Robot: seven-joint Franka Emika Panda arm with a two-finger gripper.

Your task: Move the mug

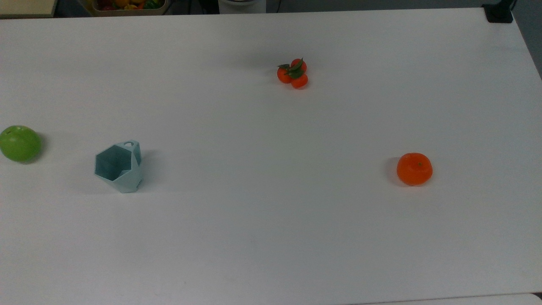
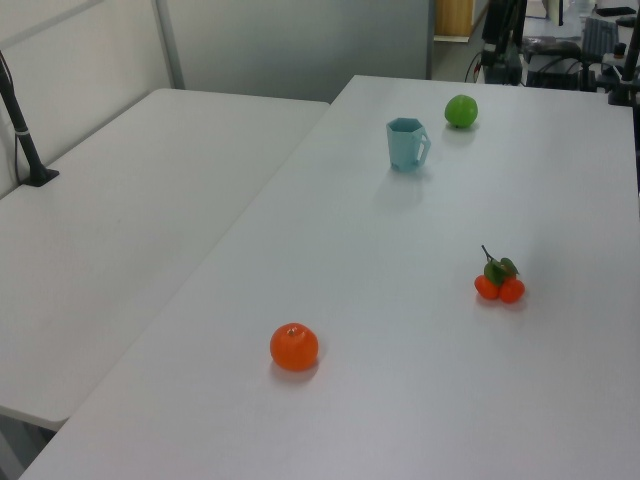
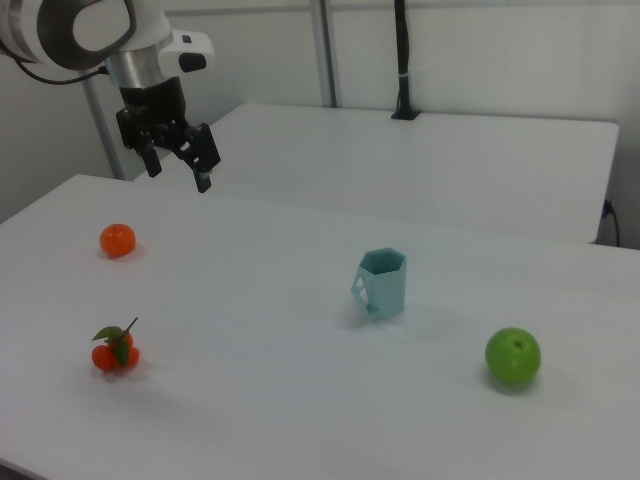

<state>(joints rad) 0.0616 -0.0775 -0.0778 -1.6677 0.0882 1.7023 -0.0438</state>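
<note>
The mug (image 1: 119,166) stands upright on the white table (image 1: 271,220), its hexagonal mouth open upward and nothing visible inside it. In the top view its small loop handle sits on the far edge of the rim; in the left view (image 2: 405,143) the handle points to the left view's right, and in the right view (image 3: 382,283) it points to the right view's left.

Taking the mug as the reference point:
- The green apple (image 1: 19,143) lies to the top view's left of it, near but apart. In the right view (image 3: 513,356) it sits nearer the camera and to the right view's right of the mug; in the left view (image 2: 461,110) it lies just beyond it.
- The orange (image 1: 414,168) lies well apart to the top view's right, roughly level with the mug. In the left view (image 2: 294,346) it sits much nearer the camera.
- The cluster of small oranges with leaves (image 1: 293,73) lies between mug and orange in the top view, further back on the table; it also shows in the left view (image 2: 499,280) and the right view (image 3: 116,349).

The gripper (image 3: 180,158) hangs in the air in the right view, above the far left part of the table, higher than the orange (image 3: 117,240) and well away from the mug. Its jaws stand wide apart and hold nothing.

A second table (image 2: 130,210) adjoins the first.
</note>
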